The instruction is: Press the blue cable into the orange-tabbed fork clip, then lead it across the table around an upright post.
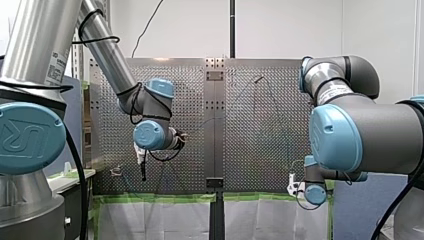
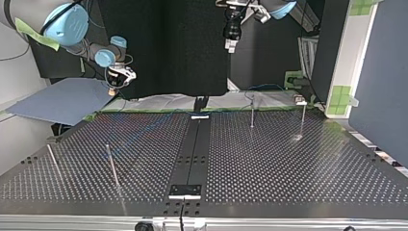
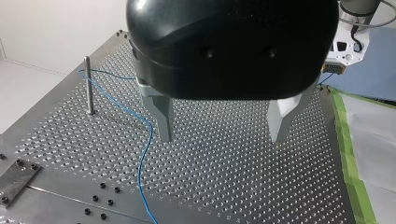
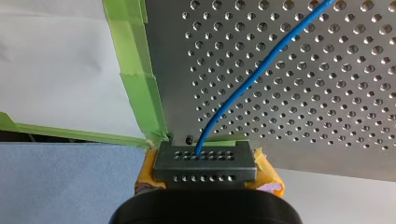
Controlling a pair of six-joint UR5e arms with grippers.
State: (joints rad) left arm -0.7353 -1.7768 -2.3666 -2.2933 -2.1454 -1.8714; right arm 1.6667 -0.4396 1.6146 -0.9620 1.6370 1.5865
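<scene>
**Item: blue cable** point(image 4: 261, 67). Location: you will find it gripped in my right pincer point(image 4: 204, 161), at a corner of the surface point(image 3: 233, 186), just beside the green tape point(image 4: 135, 60). From there it runs out over the perforated plate to an upright post point(image 3: 88, 86). It touches the post high on the shaft and bends there. It then trails back across the holes, lying below and to one side of my left pincer point(image 3: 222, 138).

**Item: my right pincer.** State: closed on the cable, with yellow pads showing either side of the grey tips.

**Item: my left pincer.** State: metal fingers spread wide with nothing between them, hanging above the surface.

**Item: fork clip.** You cannot pick it out with certainty in any view, so you cannot tell whether the cable is seated in it.

**Step in hand, by judgement:** the routing leg. The bend at the post suggests you are leading the cable across the surface, not pressing it in.

**Next move, by judgement:**
- Carry the held end onward with my right pincer, under light tension.
- Hold the line low enough that the cable does not ride up the shaft and slip off the top of the post.
- My left pincer is free to pin down any slack that lifts.
- Confirm the clip end before you count the first step as done.
</scene>
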